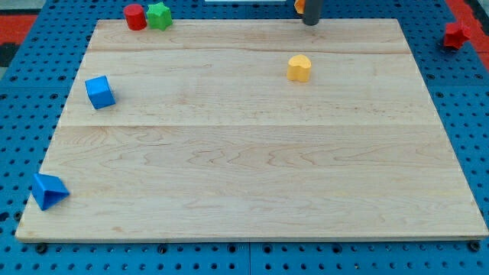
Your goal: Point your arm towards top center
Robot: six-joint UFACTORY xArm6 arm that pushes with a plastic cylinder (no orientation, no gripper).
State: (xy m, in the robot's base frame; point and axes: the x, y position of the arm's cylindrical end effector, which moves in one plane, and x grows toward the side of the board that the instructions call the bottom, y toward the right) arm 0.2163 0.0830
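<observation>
My tip point(310, 23) shows at the view's top edge, a little right of centre, at the far edge of the wooden board point(244, 176). A yellow heart-shaped block point(299, 67) lies just below it and slightly to the left, apart from it. A red cylinder point(135, 16) and a green star-shaped block point(159, 15) sit side by side at the top left corner. A blue cube point(99, 92) lies near the left edge. A blue triangular block point(48, 190) sits at the bottom left corner.
A red star-like block point(457, 33) lies off the board at the view's top right, on the blue pegboard point(466, 114) that surrounds the board. An orange piece point(299, 5) shows beside the rod at the top edge.
</observation>
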